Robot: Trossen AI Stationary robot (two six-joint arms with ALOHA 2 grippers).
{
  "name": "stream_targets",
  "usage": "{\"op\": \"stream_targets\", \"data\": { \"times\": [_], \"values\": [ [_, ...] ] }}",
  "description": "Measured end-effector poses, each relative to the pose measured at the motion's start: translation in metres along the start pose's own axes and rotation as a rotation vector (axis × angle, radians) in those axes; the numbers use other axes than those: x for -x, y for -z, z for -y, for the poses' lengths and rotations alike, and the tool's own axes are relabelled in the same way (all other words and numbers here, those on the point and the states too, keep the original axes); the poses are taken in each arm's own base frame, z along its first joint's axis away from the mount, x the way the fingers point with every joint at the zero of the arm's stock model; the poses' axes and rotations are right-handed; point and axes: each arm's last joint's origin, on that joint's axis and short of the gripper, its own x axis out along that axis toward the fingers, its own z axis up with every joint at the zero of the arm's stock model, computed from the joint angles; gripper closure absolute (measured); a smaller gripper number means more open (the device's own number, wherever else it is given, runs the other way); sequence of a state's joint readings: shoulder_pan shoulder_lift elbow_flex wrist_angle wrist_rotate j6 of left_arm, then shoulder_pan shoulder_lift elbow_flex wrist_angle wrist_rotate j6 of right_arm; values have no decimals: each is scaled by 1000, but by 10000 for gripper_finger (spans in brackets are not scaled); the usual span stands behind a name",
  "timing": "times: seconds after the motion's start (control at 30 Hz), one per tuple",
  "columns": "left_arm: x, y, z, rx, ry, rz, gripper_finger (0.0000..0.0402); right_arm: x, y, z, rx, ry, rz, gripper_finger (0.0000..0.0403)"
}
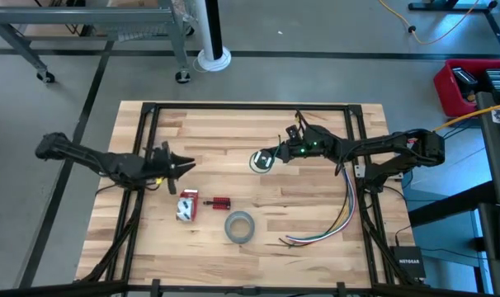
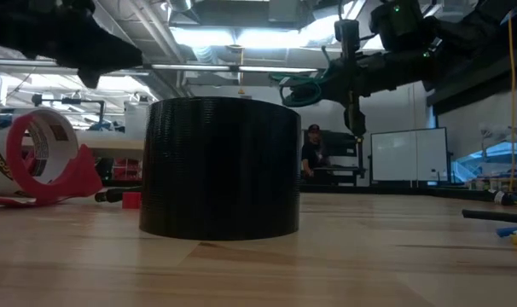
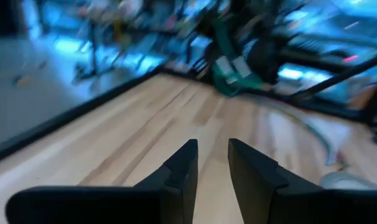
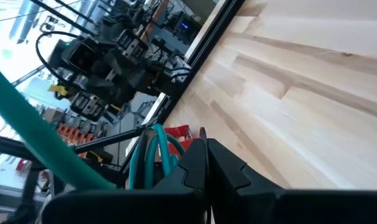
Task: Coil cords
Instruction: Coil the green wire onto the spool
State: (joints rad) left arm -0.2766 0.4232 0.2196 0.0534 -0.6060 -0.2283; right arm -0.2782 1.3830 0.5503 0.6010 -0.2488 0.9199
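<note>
The cord is wound into a small teal-dark coil [image 1: 262,161] near the table's middle. In the low view the coil [image 2: 294,89] hangs high above the tabletop. My right gripper [image 1: 276,154] reaches in from the right and is shut on it. In the right wrist view the loops [image 4: 152,155] stick out beside my shut right gripper [image 4: 206,155]. My left gripper [image 1: 188,165] hovers over the left half of the table, well left of the coil. In its wrist view the left gripper [image 3: 212,155] is open, with nothing between its fingers. My right gripper pinches several loops of the coil together at one side of the ring [image 4: 167,163], between its two fingers. The fingers come nearly level from the table's right. The coil is lifted clear of the table and sticks out beyond the fingertips.
A grey tape roll [image 1: 239,227] lies near the front middle; it is the dark cylinder [image 2: 220,166] in the low view. A red tape dispenser [image 1: 186,206] and a small red piece [image 1: 221,202] lie left of it. Multicoloured wires [image 1: 337,219] trail down the right side.
</note>
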Motion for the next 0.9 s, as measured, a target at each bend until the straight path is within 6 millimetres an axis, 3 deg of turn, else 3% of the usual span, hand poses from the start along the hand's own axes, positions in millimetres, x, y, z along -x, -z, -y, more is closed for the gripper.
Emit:
{"op": "stream_targets", "data": {
  "times": [0.13,0.3,0.9],
  "values": [
    [-1,16,-4,-28,86,99,320,0,0,-1,2,-10,-4,398],
    [-2,37,-13,-7,64,112,320,0,0,-1,5,-14,-10,398],
    [-8,36,-29,-156,-87,110,320,0,0,-1,7,-25,-16,398]
  ]
}}
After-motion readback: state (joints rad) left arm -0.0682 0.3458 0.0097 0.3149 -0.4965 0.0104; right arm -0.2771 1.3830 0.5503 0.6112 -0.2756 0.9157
